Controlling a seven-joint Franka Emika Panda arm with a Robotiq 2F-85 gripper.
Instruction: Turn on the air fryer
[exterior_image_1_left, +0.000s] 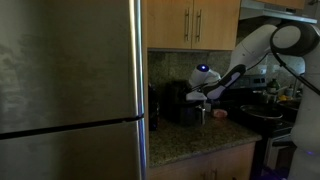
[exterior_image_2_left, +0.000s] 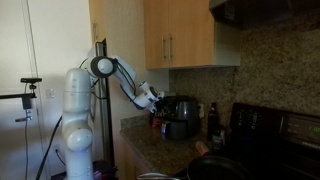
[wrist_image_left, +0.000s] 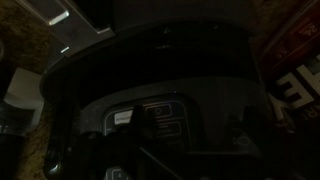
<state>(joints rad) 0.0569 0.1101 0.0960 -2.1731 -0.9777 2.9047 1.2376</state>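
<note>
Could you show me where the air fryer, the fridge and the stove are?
air fryer (exterior_image_1_left: 180, 105), in an exterior view, on its dark body.
fridge (exterior_image_1_left: 70, 70), in an exterior view, on its upper steel door.
stove (exterior_image_2_left: 272, 128), in an exterior view, on its black back panel.

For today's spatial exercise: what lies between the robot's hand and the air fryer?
Nothing shows there. In the wrist view the air fryer fills the frame unobstructed; in an exterior view the hand hangs close beside it, contact unclear.
</note>
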